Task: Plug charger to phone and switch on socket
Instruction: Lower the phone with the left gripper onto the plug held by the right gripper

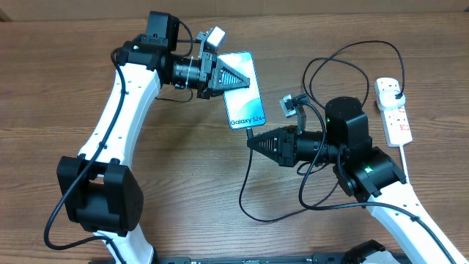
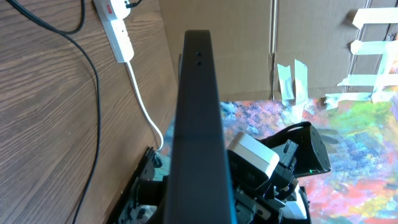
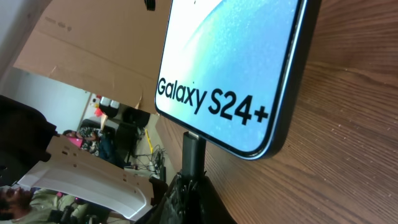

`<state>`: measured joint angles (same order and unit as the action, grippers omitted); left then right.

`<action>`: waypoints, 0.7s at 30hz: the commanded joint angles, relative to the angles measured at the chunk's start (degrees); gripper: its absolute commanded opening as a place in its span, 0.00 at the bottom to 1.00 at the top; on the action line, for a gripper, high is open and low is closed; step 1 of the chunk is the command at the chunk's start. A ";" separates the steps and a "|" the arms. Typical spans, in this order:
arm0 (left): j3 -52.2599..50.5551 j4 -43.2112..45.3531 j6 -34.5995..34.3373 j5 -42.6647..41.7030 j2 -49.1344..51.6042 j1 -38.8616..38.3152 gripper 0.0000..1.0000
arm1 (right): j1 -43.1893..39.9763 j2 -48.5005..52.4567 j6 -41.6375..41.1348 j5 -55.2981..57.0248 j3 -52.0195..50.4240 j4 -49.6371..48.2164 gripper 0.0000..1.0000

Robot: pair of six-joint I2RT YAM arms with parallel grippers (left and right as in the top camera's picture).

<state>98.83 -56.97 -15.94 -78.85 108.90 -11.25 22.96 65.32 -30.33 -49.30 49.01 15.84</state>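
Observation:
The phone with its light blue screen and "Galaxy S24+" text is held above the table by my left gripper, shut on its upper end; it shows edge-on in the left wrist view. My right gripper is shut on the charger's black connector, whose tip meets the phone's bottom edge. The black cable loops over the table to a black plug in the white socket at the right.
The socket's white cord runs down the right side, also in the left wrist view. Black cable loops lie behind my right arm. Cardboard sheets stand beyond the table.

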 commanded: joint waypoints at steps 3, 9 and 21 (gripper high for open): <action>-0.09 -1.97 1.77 -2.71 -0.24 -5.03 0.04 | -2.75 0.39 -0.35 8.13 1.57 -4.87 0.04; -0.09 -2.78 1.81 -2.78 -0.24 -6.05 0.04 | -2.84 0.63 -0.35 8.72 1.57 -5.27 0.04; -0.09 -2.73 1.92 -2.32 -0.24 -6.01 0.04 | -2.84 0.72 -0.33 8.48 1.57 -4.68 0.04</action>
<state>99.00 -57.41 -15.92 -78.63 108.90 -11.60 22.85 65.32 -30.89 -50.11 48.51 15.05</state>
